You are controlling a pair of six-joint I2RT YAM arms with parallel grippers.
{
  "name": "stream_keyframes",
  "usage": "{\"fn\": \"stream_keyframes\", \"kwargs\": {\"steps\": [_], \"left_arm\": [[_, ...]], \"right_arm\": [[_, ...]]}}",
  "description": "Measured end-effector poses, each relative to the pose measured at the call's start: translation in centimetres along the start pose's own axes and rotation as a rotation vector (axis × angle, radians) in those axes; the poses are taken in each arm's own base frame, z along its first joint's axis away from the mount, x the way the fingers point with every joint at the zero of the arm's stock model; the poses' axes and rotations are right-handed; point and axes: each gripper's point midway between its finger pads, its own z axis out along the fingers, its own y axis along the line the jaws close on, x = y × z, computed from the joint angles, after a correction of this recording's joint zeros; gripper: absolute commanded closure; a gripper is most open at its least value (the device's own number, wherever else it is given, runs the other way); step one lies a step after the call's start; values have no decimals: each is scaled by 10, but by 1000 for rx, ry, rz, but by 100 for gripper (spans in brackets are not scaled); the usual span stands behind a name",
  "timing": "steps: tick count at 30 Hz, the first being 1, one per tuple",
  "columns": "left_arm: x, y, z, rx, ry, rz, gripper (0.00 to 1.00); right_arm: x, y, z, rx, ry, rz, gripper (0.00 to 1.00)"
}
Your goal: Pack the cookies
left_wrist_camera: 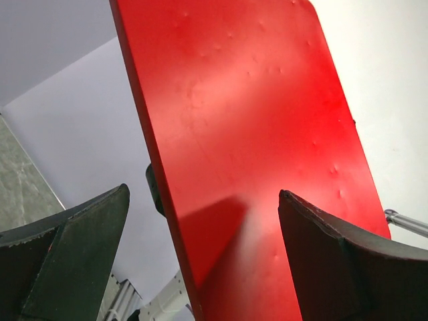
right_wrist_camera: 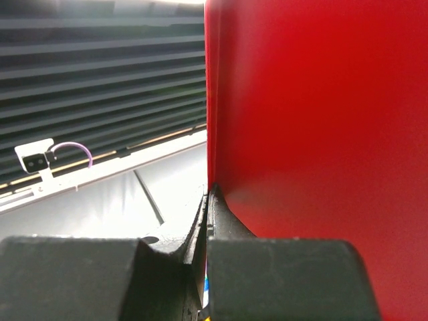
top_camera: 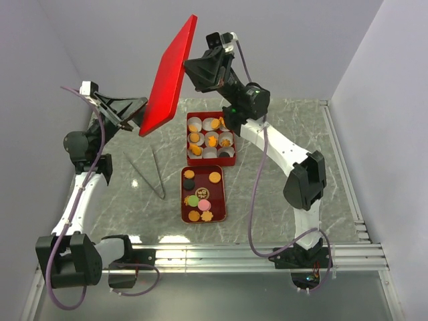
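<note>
Pinch of right gripper (top_camera: 194, 67) shut tight on one long edge of red lid (top_camera: 170, 73), the edge facing the right arm, with the thin rim caught between dark fingers in the right wrist view. Lid held high above marble table (top_camera: 120, 207), tipped steeply on edge, upper end toward the back wall, lower corner down at the left. Left gripper (top_camera: 136, 115) spread wide at that lower corner, one finger (left_wrist_camera: 80, 234) on each side of the panel in the left wrist view, closed on nothing; contact with the lid's face not clear. Below and to the right of the lid, open red box (top_camera: 188, 142) on the table, filled with white paper cups (top_camera: 209, 152) in three rows of three. Cookies (top_camera: 211, 140) in two places: orange ones down in several of the cups, others loose on small red tray (top_camera: 183, 200) just in front of the box, among them dark, orange, green, pink and brown pieces, laid flat and mostly apart. Metal tongs (top_camera: 158, 175) flat on the table just left of the tray, joined end nearest the arms, tips fanned toward the back
</note>
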Motion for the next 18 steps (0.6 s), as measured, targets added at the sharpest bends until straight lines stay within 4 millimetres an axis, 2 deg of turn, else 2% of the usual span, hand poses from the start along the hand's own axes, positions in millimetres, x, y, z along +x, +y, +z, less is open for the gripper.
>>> {"fn": "stream_keyframes", "kwargs": {"steps": [5,8,11,12,15,18], "left_arm": [[1,-6,0,40,11,-21,0],[3,-13,0,68,17,-30,9],[4,-19,-1,87,22,-34,27],[3,-18,-1,87,20,-41,40],[-2,-14,0,76,7,-77,63],[-12,-22,2,96,-34,-101,74]], "right_arm": [[6,-6,4,-9,6,19,100],[10,-8,6,-10,11,29,100],[11,-14,2,-10,1,41,100],[11,-16,-1,-8,-1,44,100],[12,-15,-3,-19,-3,51,100],[7,-10,-6,-33,-12,43,100]]}}
